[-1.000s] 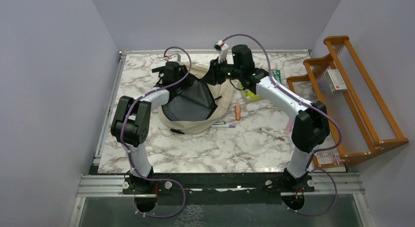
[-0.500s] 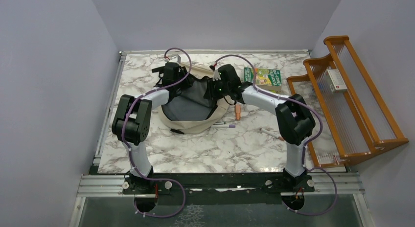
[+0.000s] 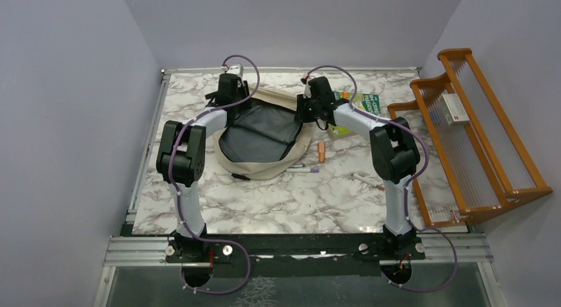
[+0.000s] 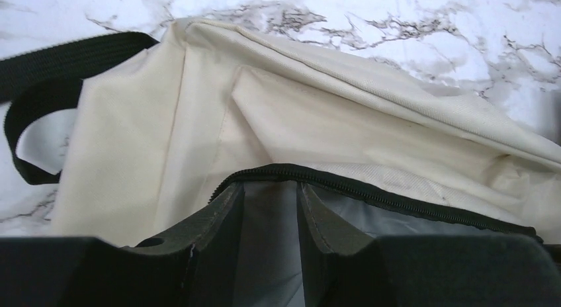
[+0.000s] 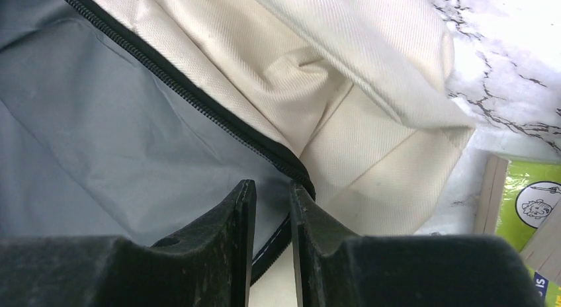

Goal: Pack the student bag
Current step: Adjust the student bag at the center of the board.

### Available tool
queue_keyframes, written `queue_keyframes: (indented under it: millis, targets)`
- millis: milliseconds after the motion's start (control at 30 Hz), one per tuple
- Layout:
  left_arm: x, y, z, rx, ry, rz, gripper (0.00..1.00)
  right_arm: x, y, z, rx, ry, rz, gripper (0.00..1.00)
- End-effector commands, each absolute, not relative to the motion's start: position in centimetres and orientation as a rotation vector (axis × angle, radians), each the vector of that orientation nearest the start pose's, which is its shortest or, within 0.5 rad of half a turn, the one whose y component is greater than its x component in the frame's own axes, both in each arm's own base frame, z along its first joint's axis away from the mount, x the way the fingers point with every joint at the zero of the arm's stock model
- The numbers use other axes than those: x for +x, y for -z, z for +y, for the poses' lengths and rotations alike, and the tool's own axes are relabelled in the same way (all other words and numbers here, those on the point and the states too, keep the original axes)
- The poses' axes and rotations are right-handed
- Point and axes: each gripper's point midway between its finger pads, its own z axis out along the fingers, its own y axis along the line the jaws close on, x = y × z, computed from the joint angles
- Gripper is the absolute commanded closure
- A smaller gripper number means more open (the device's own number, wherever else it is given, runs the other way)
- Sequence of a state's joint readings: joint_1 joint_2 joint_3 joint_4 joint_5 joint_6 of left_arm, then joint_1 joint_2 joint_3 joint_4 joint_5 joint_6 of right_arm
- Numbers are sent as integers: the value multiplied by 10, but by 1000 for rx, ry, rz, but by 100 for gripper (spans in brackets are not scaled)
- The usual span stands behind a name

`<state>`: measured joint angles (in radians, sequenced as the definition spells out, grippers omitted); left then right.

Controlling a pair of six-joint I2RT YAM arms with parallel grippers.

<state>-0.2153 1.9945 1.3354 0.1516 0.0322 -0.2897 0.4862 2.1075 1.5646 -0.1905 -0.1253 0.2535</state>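
Left pincer (image 4: 270, 191) and right pincer (image 5: 271, 188), each part open at the bag (image 3: 264, 167) rim at 11 and 1 o'clock, stand farther apart; mouth wider than before.

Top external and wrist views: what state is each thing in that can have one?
student bag: unzipped, lying on the table, mouth spread wide.
left gripper: part open at the bag's zipper rim.
right gripper: part open at the opposite rim.
book: closed, flat on the table.
orange marker: lying loose beside the bag.
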Motion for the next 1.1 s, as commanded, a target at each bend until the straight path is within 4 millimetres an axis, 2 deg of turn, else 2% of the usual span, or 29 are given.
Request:
queue_keyframes:
  millis: [0,100,167,233,467,567,667,833,867,933,1067]
  targets:
    - [559,-102,-107,-17,198,2072,63,467,-50,280,-357,-510,2384,69]
    - [563,-93,-104,13,194,2083,63,465,-47,281,-365,-540,2391,68]
    - [566,-84,-111,64,228,2098,63,462,-53,284,-388,-579,2380,67]
    - [566,-91,-116,82,258,2093,63,459,-63,288,-413,-609,2360,66]
    - [556,-161,-123,116,313,2000,59,449,-123,300,-482,-735,2221,62]
    - [544,-177,-114,109,283,2004,53,441,-138,305,-501,-795,2184,61]
    - [526,-169,-102,83,256,2076,48,434,-144,311,-527,-854,2164,60]
    - [495,-151,-90,71,266,2140,40,438,-132,313,-523,-854,2192,59]
    - [490,-146,-89,78,260,2150,34,439,-128,313,-517,-851,2200,59]
    - [485,-136,-86,93,244,2174,28,441,-122,314,-505,-855,2213,59]
    - [488,-121,-85,125,257,2223,27,439,-113,317,-502,-881,2233,59]
